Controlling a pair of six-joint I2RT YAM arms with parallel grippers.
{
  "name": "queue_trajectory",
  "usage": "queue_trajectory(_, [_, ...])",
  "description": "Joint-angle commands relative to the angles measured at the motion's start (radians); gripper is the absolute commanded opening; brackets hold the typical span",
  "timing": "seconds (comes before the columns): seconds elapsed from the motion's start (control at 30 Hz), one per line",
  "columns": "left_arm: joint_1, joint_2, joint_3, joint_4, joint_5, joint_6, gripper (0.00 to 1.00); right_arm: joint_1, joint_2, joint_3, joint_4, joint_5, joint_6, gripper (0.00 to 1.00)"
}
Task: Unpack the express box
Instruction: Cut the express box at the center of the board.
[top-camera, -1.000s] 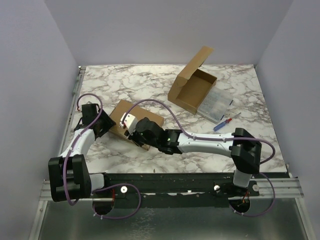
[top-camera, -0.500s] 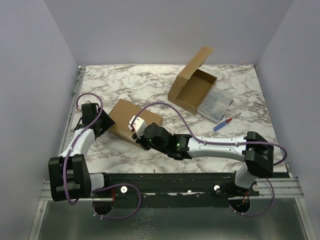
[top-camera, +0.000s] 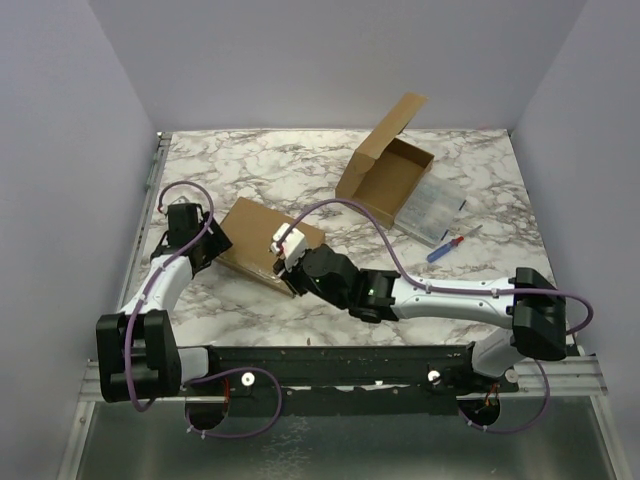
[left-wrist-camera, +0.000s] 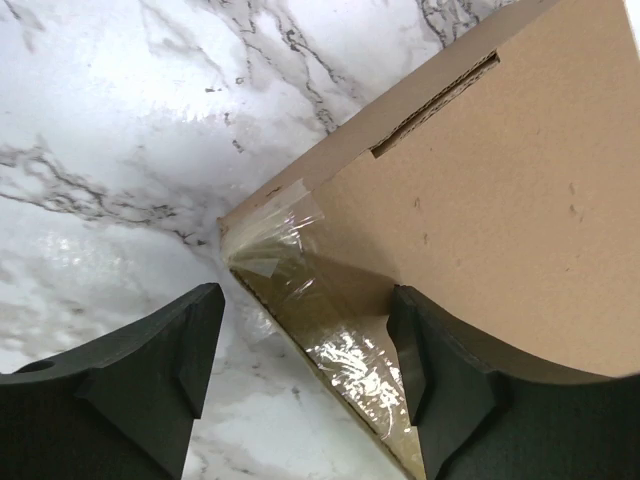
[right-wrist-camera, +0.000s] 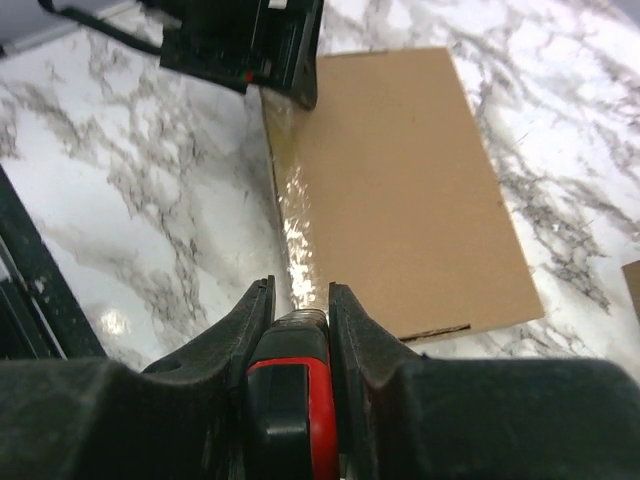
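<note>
The express box (top-camera: 262, 232) is a flat brown carton lying closed at the left-middle of the table, with clear tape (left-wrist-camera: 345, 345) along its near edge. My left gripper (top-camera: 212, 243) is at the box's left corner. Its jaws are open and straddle that taped corner (left-wrist-camera: 305, 310), the right finger (left-wrist-camera: 440, 370) against the cardboard (left-wrist-camera: 480, 180). My right gripper (top-camera: 292, 256) is shut on a red and black box cutter (right-wrist-camera: 290, 390). The cutter's metal tip (right-wrist-camera: 300, 318) hangs just over the shiny taped edge of the box (right-wrist-camera: 400, 190).
A second cardboard box (top-camera: 390, 175) stands open at the back right with its lid up. Beside it lie a clear plastic packet (top-camera: 432, 210) and a small blue and red tool (top-camera: 443, 250). The left arm's wrist (right-wrist-camera: 250, 40) sits at the box's left corner.
My right arm has drawn back, carrying the cutter to the right along the box's near edge. The left jaws have spread wider around the corner.
</note>
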Motion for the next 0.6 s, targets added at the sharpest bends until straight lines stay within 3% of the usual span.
queue_trajectory(0.0, [-0.011,-0.05,0.064,-0.077,-0.117,0.085,0.81,0.012,-0.046,0.071,0.083,0.15,0.046,0.0])
queue_trajectory(0.1, [-0.011,-0.111,0.14,-0.15,-0.119,0.121,0.95,0.003,-0.034,0.13,0.007,0.4,0.084,0.0])
queue_trajectory(0.2, [-0.01,-0.122,0.254,-0.254,-0.104,0.144,0.98,-0.035,-0.025,0.198,-0.202,0.546,0.147,0.0])
queue_trajectory(0.27, [-0.01,-0.117,0.296,-0.305,-0.057,0.127,0.97,-0.088,-0.046,0.217,-0.396,0.507,0.262,0.0])
queue_trajectory(0.33, [-0.01,-0.126,0.287,-0.325,0.023,0.089,0.94,-0.154,-0.114,0.173,-0.483,0.382,0.346,0.0])
queue_trajectory(0.43, [-0.01,-0.157,0.22,-0.316,0.141,0.027,0.92,-0.233,-0.232,0.054,-0.485,0.195,0.423,0.0])
queue_trajectory(0.57, [-0.011,-0.185,0.117,-0.281,0.212,-0.036,0.91,-0.304,-0.354,-0.086,-0.402,0.102,0.492,0.01])
